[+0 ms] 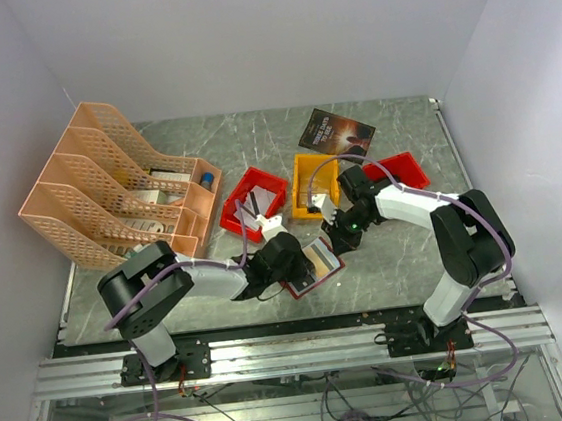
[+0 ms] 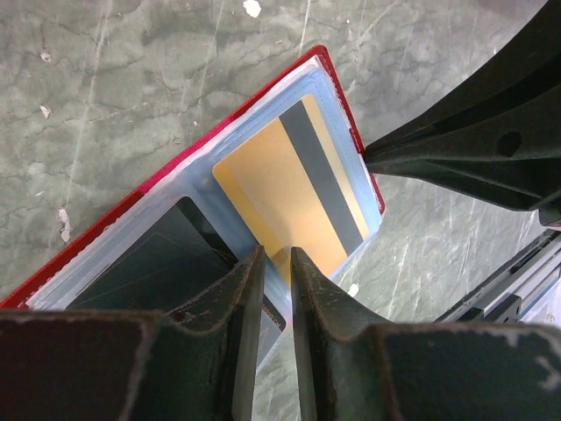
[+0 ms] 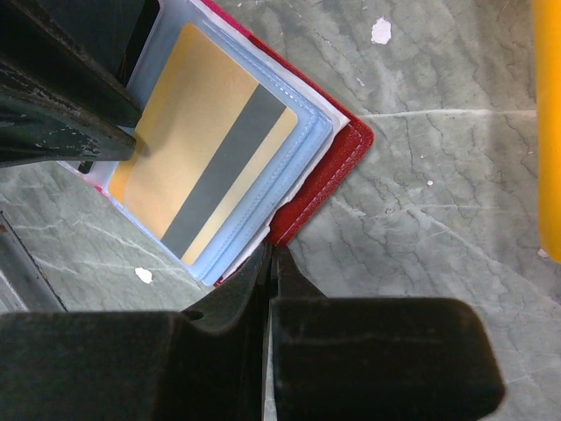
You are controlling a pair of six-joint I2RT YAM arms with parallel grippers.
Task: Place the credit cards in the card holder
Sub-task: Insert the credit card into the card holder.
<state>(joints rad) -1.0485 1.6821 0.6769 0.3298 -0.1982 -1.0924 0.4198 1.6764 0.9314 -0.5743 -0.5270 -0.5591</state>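
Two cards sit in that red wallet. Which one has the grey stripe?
The gold card: a grey stripe runs its length. The dark card in the neighbouring pocket shows a black one.

The card holder lies open and flat on the table, its dark-red leather-like cover underneath and showing only as a thin rim and one rounded corner. Pale bluish clear pockets face up. A gold credit card with a dark grey stripe along its length lies on one pocket, framed by the pocket's seams. A dark card lies in the neighbouring pocket, partly hidden.
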